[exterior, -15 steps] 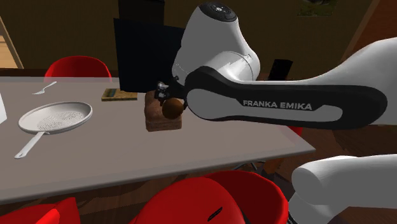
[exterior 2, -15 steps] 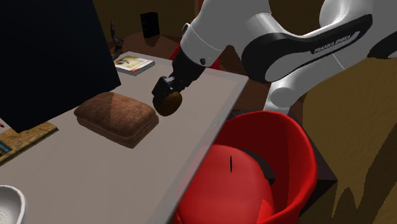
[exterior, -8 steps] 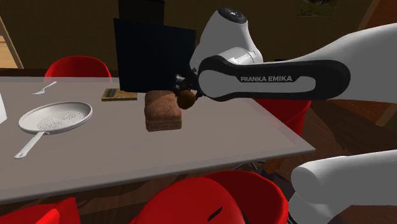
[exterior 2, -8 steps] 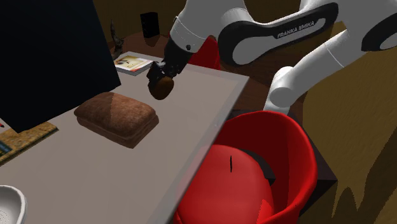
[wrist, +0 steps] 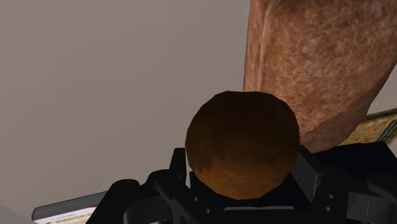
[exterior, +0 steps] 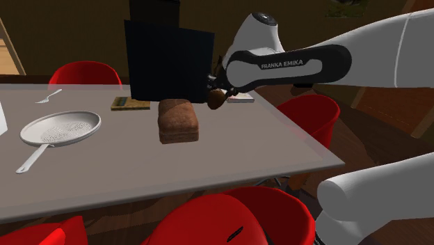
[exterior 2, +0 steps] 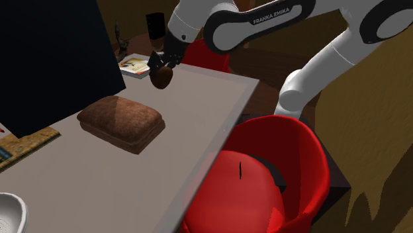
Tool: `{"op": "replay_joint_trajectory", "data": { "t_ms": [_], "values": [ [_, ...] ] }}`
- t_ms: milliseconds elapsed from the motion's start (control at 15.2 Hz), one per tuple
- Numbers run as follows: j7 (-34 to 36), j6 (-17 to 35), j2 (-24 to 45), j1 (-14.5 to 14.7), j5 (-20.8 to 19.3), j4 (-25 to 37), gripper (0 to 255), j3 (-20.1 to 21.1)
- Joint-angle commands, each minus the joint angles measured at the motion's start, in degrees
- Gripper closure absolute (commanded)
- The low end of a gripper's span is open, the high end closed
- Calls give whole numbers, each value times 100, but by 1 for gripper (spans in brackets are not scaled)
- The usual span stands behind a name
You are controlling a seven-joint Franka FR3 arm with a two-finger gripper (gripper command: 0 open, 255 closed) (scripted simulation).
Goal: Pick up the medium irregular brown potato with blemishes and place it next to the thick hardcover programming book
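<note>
Since the earlier frames, the hand (exterior: 215, 92) and the potato (exterior: 215, 101) are being carried away from the brown loaf (exterior: 178, 120) and toward the far end of the counter (exterior: 264, 149).

Shoulder view: the brown potato is being held clear above the counter, between the loaf and a pale-covered book (exterior: 241, 99), close to the book's near edge. A pan (exterior: 61, 128) and a fork (exterior: 49, 95) are being noted well apart from it, on the shoulder view's left.

Second exterior view: the hand (exterior 2: 161, 65) is being seen closed on the potato (exterior 2: 161, 78). The potato is hanging over the counter (exterior 2: 198, 126), near the pale-covered book (exterior 2: 139, 66) but apart from it. The loaf (exterior 2: 121, 122) is lying nearer the camera.

Wrist view: the potato (wrist: 242, 143) is being clasped between the two black fingers (wrist: 179, 167) of the hand (wrist: 242, 175), and both are touching its sides. The loaf (wrist: 312, 57) is being seen beyond it on the grey counter (wrist: 95, 83). A corner of the pale-covered book (wrist: 67, 213) is showing beside the hand.
</note>
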Motion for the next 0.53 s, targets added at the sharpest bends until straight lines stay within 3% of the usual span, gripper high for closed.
{"op": "replay_joint_trajectory", "data": {
  "t_ms": [0,462],
  "values": [
    [-249,109,219,-102,-47,78,255,-167],
    [-1034,314,1061,-439,-190,589,255,-683]
  ]
}}
